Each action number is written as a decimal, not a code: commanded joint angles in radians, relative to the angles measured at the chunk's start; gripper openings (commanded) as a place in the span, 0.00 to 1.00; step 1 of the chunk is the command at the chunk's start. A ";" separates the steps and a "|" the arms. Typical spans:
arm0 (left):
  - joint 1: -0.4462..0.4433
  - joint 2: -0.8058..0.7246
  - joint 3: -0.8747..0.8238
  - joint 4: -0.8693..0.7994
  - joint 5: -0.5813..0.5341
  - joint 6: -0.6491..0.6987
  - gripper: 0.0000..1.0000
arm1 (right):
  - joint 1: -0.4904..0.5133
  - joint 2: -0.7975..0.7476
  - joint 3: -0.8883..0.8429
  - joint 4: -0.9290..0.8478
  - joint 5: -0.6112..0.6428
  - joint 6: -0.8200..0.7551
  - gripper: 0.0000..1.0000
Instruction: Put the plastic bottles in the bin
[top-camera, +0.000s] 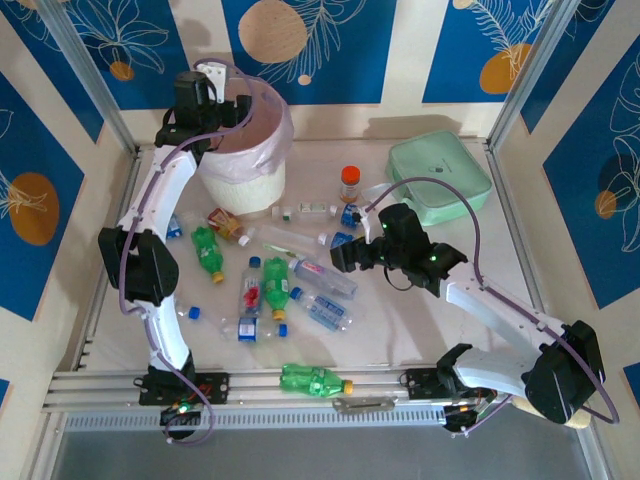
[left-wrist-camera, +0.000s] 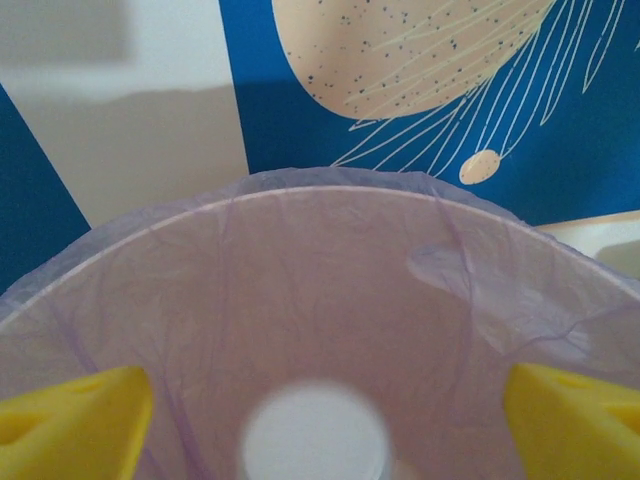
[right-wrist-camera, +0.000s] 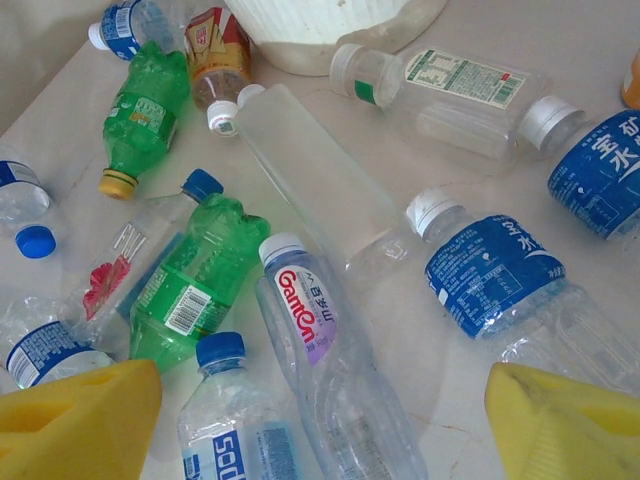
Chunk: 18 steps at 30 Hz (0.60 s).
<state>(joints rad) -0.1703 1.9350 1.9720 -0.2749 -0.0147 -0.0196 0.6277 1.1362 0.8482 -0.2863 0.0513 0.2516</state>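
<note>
The bin (top-camera: 243, 170), a white bucket with a pale pink liner (left-wrist-camera: 330, 280), stands at the back left. My left gripper (top-camera: 226, 97) hangs over its mouth with its yellow fingers (left-wrist-camera: 70, 425) wide apart, open. A blurred white bottle cap (left-wrist-camera: 315, 437) shows between them, touching neither. Several plastic bottles lie on the table's middle: green ones (top-camera: 276, 283), clear ones (top-camera: 322, 275), and another green one (top-camera: 315, 380) near the front. My right gripper (top-camera: 345, 257) hovers open above a clear purple-labelled bottle (right-wrist-camera: 325, 360), beside a green bottle (right-wrist-camera: 190, 285) and a blue-labelled one (right-wrist-camera: 495, 270).
A short orange bottle with a red cap (top-camera: 349, 183) stands at the back. A mint-green case (top-camera: 440, 178) lies at the back right. A metal rail (top-camera: 250, 392) runs along the front edge. A blue-capped clear bottle (top-camera: 195, 312) lies at the left.
</note>
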 joint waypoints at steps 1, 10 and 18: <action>0.008 -0.022 0.025 -0.011 -0.022 0.019 1.00 | 0.012 0.013 0.002 -0.019 -0.026 -0.010 0.85; 0.006 -0.207 -0.096 -0.032 0.028 -0.037 1.00 | 0.078 0.107 0.069 -0.054 -0.114 -0.062 0.85; 0.006 -0.557 -0.493 0.074 0.173 -0.165 1.00 | 0.228 0.202 0.173 -0.183 -0.230 -0.112 0.86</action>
<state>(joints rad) -0.1703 1.4639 1.5642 -0.2485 0.0841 -0.1196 0.8051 1.3167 0.9806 -0.3950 -0.1009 0.1722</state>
